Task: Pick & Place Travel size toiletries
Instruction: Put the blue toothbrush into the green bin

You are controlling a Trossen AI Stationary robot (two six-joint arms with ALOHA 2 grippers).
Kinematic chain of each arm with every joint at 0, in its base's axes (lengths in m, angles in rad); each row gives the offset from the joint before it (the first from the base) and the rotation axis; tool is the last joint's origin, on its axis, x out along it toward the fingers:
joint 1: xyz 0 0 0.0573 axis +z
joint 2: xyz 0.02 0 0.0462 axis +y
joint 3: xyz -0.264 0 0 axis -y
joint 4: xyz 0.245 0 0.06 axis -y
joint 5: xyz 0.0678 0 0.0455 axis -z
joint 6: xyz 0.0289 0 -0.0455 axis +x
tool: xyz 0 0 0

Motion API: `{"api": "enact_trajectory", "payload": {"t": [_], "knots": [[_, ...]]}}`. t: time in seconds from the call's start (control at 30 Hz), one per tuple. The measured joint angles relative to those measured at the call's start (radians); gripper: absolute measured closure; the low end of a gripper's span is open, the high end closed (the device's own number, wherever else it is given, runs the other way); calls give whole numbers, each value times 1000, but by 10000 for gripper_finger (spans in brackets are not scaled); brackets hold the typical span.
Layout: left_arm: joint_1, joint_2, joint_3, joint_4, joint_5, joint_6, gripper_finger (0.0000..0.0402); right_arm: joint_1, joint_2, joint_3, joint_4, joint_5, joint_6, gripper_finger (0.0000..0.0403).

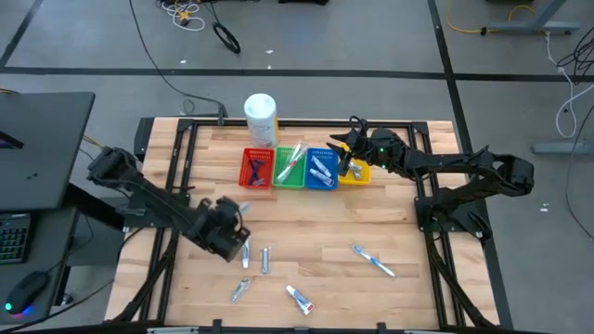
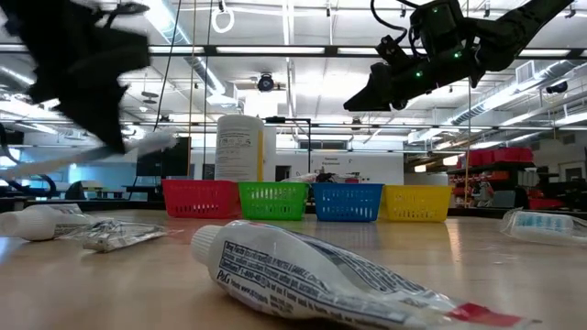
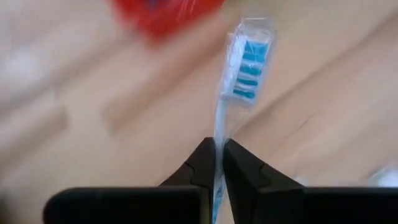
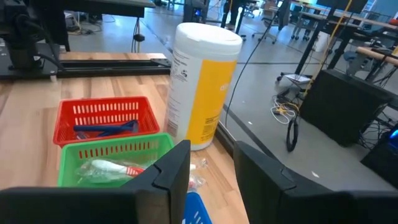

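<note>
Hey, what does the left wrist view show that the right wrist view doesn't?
Only the left wrist view: the left claw shut on a wrapped toothbrush with blue bristles, above the wooden table.

Only the right wrist view: the open right claw, the white canister, the green bin holding a wrapped item, and the room beyond.

Both: the red bin, blurred in the left wrist view.

Left gripper (image 3: 219, 163) has its two dark fingers pinched tight on the handle of a wrapped toothbrush (image 3: 244, 71), blue-and-white bristles pointing away. Blurry red thing (image 3: 163, 14) beyond it, probably a bin. Wood tabletop (image 3: 81, 118) underneath.
</note>
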Motion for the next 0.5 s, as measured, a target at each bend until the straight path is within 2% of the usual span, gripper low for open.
{"api": "enact_trajectory", "payload": {"t": [0.17,0.3,0.4,0.5], "knots": [[117,-1,129,53,-159,263,363,0,0,0,0,0,0,271],[256,-1,181,258,-188,660,361,0,0,0,0,-1,0,271],[375,1,184,540,-132,1001,360,0,0,0,0,-1,0,271],[498,16,185,814,11,1244,360,0,0,0,0,-1,0,271]]}}
